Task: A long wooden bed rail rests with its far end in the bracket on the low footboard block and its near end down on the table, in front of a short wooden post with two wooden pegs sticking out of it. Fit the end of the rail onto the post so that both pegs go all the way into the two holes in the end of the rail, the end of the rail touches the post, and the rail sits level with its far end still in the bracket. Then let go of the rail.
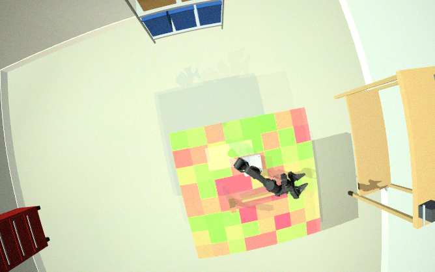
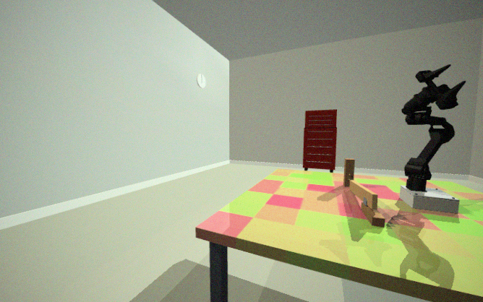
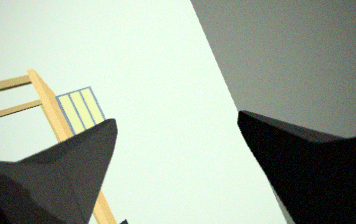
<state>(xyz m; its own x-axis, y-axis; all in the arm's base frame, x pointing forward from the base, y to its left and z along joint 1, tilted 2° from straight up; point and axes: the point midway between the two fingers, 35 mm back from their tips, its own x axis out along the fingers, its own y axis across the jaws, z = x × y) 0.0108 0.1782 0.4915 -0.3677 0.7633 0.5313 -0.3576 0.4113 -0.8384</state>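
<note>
gripper [image 2: 442,81] raised high above the table [image 2: 289,231], jaws wide apart and holding nothing; rail [image 2: 363,196] slopes from bracket block [image 2: 374,217] down to post [image 2: 348,171], untouched.

no text, label, brand, number or sign can be read in any view; the round white disc [image 2: 201,80] high on the wall carries only a small dark mark too tiny to make out, and the red drawer cabinet [image 2: 320,140] shows plain fronts
</note>
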